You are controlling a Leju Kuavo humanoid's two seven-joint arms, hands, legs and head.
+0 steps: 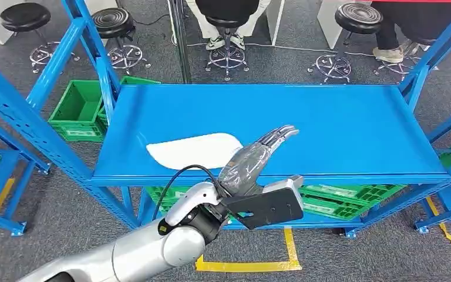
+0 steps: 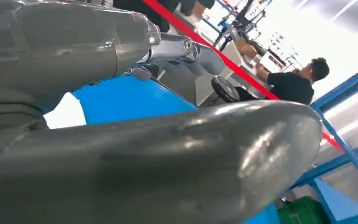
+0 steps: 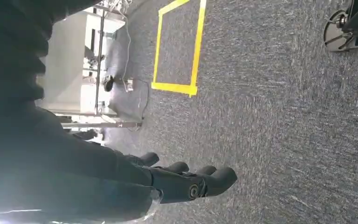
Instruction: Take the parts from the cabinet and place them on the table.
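White: one part (image 1: pixel 192 150) on blue shelf (image 1: pixel 340 126); left hand (image 1: pixel 252 158) empty.

The head view looks forward and down on the blue shelf (image 1: pixel 329 123). The left wrist view sits close behind the left hand (image 2: pixel 168 158), sharing that shelf; the right wrist view faces the floor (image 3: pixel 284 116).
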